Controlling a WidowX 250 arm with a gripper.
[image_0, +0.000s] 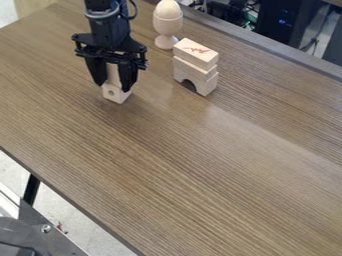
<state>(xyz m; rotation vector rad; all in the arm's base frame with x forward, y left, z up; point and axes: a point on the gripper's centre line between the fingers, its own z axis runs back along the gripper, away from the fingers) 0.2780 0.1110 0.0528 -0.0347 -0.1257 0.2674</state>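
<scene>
The black gripper (113, 86) hangs down at the upper left of the table, around a pale wooden block piece (116, 94). The piece's lower end, with a small round hole in its face, shows below the gripper; part of the rest is hidden behind it. To the right stands a small stack of pale wooden blocks (196, 68). Its top block has a red mark, and its lowest block has an arched cutout at the bottom. Behind the stack and a little to its left, a wooden egg (167, 9) rests upright in a wooden egg cup (166, 31).
The brown wood-grain table (174, 165) extends toward the camera, with its near edge running diagonally at the lower left. Dark equipment (286, 21) and cables are beyond the back edge. A metal-and-dark object (40, 232) is at the lower left, off the table.
</scene>
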